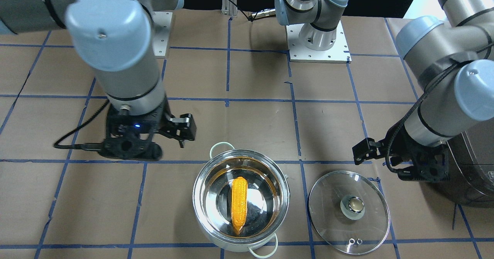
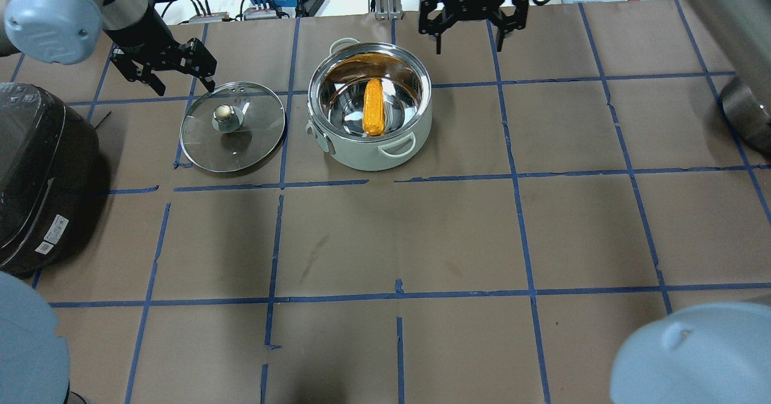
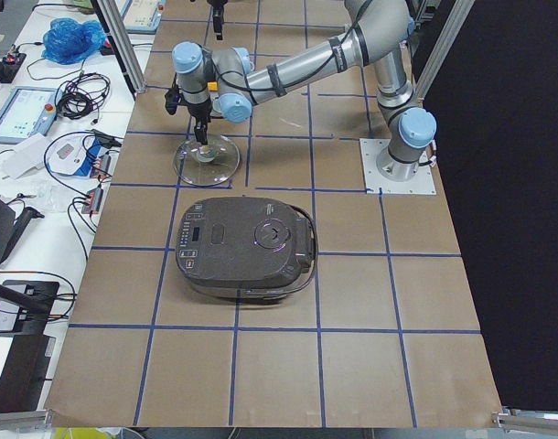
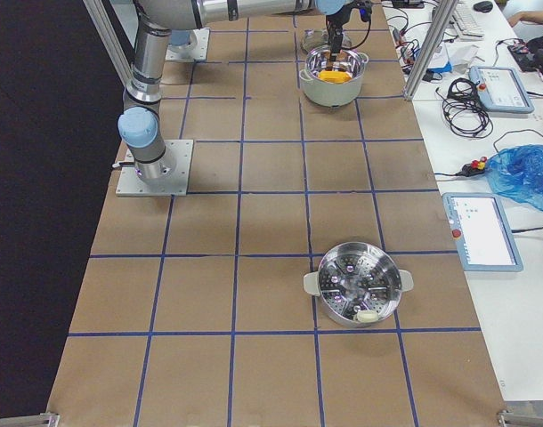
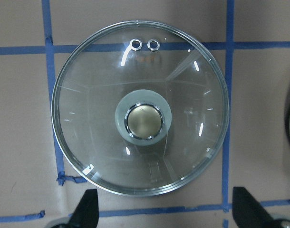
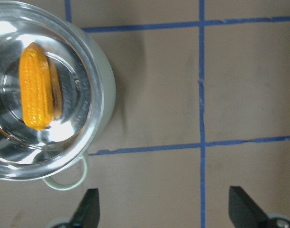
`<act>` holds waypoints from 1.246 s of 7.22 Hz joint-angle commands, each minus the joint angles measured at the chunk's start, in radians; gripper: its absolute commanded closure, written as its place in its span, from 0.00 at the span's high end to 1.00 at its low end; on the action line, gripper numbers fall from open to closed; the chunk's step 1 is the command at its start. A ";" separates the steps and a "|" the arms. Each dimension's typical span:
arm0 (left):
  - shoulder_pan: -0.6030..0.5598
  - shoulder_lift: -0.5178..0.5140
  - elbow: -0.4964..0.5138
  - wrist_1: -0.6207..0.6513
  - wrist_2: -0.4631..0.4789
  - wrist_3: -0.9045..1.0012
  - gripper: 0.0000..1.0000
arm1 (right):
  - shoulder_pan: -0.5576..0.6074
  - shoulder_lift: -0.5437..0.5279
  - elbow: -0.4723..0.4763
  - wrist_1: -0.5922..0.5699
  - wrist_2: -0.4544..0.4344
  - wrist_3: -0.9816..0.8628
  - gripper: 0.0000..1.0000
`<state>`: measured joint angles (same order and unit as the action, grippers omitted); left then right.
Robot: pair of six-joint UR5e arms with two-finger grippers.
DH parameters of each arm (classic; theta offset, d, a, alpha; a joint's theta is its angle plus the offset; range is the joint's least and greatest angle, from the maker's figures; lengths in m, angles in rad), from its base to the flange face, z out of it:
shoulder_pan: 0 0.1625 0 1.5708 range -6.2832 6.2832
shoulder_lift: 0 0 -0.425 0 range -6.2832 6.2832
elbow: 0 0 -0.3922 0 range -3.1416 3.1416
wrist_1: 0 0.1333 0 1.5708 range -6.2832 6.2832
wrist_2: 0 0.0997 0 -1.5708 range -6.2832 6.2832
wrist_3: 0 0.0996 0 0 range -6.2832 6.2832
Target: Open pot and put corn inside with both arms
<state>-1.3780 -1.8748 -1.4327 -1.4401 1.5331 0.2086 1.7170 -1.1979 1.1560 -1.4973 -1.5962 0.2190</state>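
The shiny pot stands open, and the yellow-orange corn lies inside it on the bottom. The glass lid with its metal knob lies flat on the table beside the pot. My left gripper is open and empty, hovering above the lid's edge. My right gripper is open and empty, hovering above the table just past the pot. The right wrist view shows the corn inside the pot's rim.
A large dark rice cooker sits on the table's left side, near my left arm. A second steel pot with a perforated steamer insert stands far off toward the table's right end. Blue tape lines grid the brown table cover.
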 commanded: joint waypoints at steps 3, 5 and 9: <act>-0.035 0.238 -0.028 -0.249 0.001 0.008 1.00 | -0.109 -0.232 0.301 -0.104 -0.002 -0.061 0.90; -0.110 0.234 -0.048 -0.229 -0.001 -0.003 1.00 | -0.093 -0.247 0.291 -0.109 -0.005 -0.061 0.99; -0.115 0.235 -0.054 -0.204 0.004 0.014 1.00 | -0.044 -0.247 0.251 -0.129 -0.011 -0.055 1.00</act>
<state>-1.4928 -1.6395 -1.4834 -1.6490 1.5337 0.2173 1.6493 -1.4436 1.4100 -1.6308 -1.5992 0.1609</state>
